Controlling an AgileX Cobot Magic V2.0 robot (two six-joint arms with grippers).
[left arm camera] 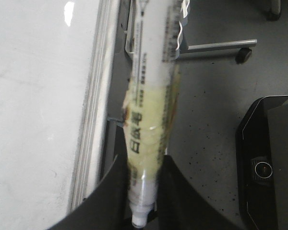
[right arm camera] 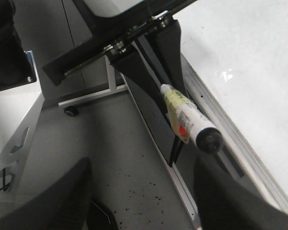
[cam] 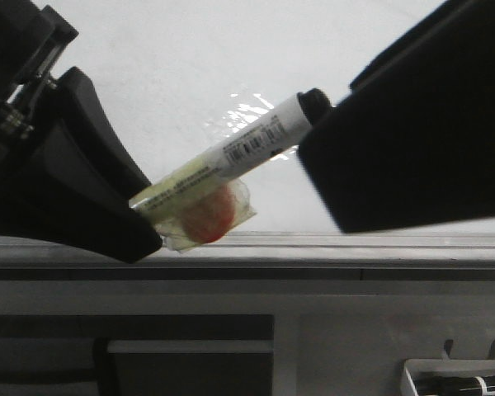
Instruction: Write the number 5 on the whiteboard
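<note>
My left tool (cam: 144,216) is clamped on the marker (cam: 231,157) by its rear end, my right tool (right arm camera: 144,191) gapes empty just off the capped tip near the whiteboard (cam: 181,66) edge; a slanted cap pull could twist the pen loose.

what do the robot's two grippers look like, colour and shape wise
Both are matte black plastic. The left gripper has broad, smoothly curved jaws that taper toward the tips, with a metal screw and bracket hardware near its base. The right gripper appears as a blocky, flat-sided black housing with straight edges. No cables, labels or sleeves are visible on either.
</note>
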